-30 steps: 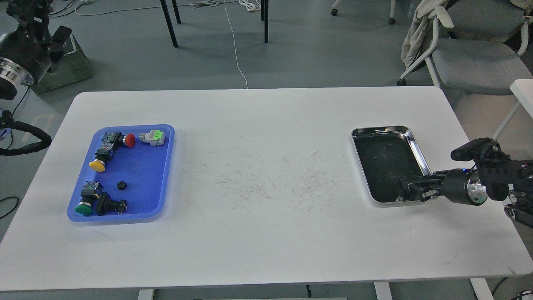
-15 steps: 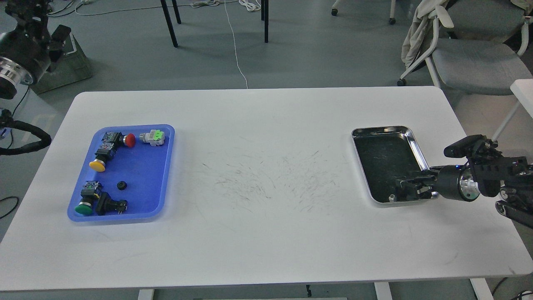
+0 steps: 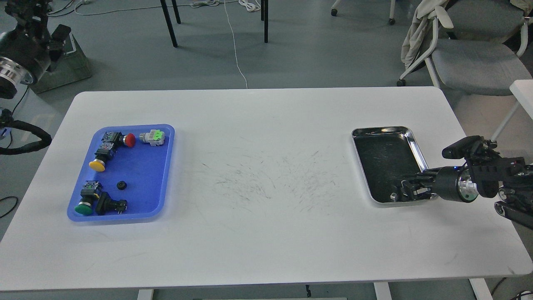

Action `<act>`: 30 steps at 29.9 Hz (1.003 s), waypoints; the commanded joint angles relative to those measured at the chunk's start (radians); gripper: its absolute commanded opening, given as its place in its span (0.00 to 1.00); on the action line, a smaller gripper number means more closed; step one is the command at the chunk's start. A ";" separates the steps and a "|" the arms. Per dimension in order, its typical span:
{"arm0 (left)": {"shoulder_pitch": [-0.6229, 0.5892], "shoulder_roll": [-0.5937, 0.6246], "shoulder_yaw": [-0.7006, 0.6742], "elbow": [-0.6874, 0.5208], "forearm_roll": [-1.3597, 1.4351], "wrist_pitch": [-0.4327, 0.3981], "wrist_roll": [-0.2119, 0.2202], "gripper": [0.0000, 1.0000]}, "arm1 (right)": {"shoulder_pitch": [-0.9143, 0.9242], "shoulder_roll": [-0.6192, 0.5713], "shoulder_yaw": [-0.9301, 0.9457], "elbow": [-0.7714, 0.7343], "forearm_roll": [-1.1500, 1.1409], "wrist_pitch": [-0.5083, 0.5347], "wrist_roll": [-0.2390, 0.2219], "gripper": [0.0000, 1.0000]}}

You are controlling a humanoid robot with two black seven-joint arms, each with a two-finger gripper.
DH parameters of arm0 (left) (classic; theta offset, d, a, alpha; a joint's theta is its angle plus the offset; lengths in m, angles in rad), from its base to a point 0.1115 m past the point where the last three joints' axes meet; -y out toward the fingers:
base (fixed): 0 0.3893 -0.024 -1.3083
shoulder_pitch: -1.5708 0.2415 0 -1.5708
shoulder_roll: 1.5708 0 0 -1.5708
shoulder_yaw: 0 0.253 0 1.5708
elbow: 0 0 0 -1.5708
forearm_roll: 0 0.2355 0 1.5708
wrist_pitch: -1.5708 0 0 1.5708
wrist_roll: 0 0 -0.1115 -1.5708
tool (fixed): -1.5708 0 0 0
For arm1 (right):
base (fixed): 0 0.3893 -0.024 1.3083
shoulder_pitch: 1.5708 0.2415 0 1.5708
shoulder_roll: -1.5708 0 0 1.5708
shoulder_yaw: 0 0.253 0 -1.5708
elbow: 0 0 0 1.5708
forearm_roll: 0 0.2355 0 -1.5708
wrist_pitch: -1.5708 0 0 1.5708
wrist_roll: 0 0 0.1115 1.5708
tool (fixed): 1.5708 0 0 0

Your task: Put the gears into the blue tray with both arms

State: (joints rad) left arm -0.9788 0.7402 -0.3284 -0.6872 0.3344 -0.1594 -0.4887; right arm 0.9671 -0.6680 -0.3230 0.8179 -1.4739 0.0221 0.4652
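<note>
White tabletop [image 3: 266, 233], scuffed at centre, grey floor behind with chair legs and a grey office chair [image 3: 470, 62] at upper right.

Right gripper [image 3: 406, 188] reaches low over the near right corner of the steel tray [image 3: 412, 143]; fingers dark against the dark tray bottom, so opening and any hold: cannot tell. Second gear not distinguishable there.

Left gripper [image 3: 25, 12] raised off the table at the upper left corner, seen dark and bunched; state cannot tell.

Blue tray [image 3: 166, 166] at table left. One gear [image 3: 121, 186] lies on its floor, lower middle, apart from the push buttons: red-capped [image 3: 130, 140], yellow-capped [image 3: 97, 165], green-capped [image 3: 84, 208], plus a grey-and-green block [image 3: 153, 137] and a black body [image 3: 109, 204].
</note>
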 commanded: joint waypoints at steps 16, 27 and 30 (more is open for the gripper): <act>-0.011 0.010 0.000 -0.002 0.003 0.000 0.000 0.97 | 0.131 -0.001 0.019 -0.017 0.017 -0.007 -0.002 0.01; -0.017 0.041 -0.001 -0.018 -0.003 -0.002 0.000 0.97 | 0.191 0.160 0.364 -0.192 0.018 -0.082 -0.016 0.01; -0.026 0.045 -0.001 -0.020 -0.005 -0.002 0.000 0.97 | 0.222 0.261 0.354 -0.247 0.017 -0.132 -0.017 0.01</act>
State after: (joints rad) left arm -0.9965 0.7802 -0.3298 -0.7057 0.3312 -0.1611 -0.4887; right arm 1.1586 -0.4981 0.0301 0.6243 -1.4555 -0.0672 0.4499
